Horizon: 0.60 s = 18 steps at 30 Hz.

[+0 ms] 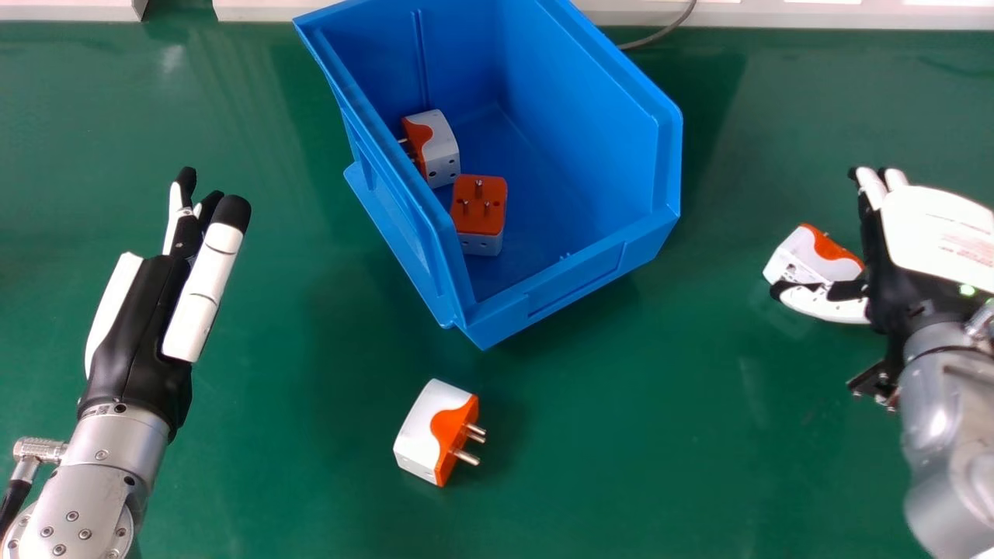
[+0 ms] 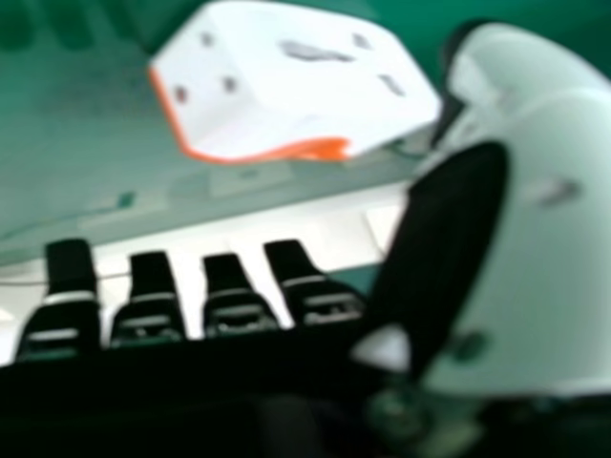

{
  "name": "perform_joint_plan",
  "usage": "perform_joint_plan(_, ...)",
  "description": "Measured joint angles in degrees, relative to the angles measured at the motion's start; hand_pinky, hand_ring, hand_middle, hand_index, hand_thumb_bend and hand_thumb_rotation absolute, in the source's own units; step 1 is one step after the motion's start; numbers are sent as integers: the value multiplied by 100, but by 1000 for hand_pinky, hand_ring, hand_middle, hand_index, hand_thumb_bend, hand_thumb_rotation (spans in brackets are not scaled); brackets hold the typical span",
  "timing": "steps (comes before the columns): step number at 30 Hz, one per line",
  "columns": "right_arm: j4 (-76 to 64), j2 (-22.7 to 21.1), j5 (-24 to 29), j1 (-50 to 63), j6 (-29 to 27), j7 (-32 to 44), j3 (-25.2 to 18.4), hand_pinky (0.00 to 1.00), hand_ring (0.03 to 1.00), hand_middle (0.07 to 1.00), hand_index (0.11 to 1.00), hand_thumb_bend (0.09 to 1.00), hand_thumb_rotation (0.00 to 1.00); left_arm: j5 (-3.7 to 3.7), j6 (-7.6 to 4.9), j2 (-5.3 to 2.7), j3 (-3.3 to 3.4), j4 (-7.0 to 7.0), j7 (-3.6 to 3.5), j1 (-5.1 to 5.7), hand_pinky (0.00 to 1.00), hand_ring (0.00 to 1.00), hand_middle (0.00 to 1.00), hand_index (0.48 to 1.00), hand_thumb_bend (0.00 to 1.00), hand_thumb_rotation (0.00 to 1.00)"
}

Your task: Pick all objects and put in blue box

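The right hand (image 1: 936,233), fingers straight, is beside a plug adapter (image 1: 796,252) right of the blue box (image 1: 501,318). Left of it, the left hand (image 1: 147,318) is straight-fingered too.

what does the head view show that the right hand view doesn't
Head view adds: the blue box, two plugs inside it, a third plug in front of it, and the left robot hand.
Right hand view adds: a close look at the black fingertips of the right robot hand, in a row.
Both share: the right robot hand, the plug by its thumb, the green table and the pale edging.
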Motion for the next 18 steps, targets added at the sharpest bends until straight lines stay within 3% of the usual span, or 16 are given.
perform_joint_plan(7,76,-292,183,-134,69,489,69,823,927,957,920,476,544,-1,107,78,29,-63,-83,59,1000,1000,1000,1000,754,1000)
perform_joint_plan(14,168,-338,186,-230,232,756,246,834,930,958,923,475,550,-1,274,119,35,-259,-105,127,1000,1000,1000,1000,777,1000)
perform_joint_plan(18,214,-339,185,-315,290,925,411,840,930,954,924,473,556,-1,328,134,47,-293,-108,152,1000,1000,1000,1000,784,1000)
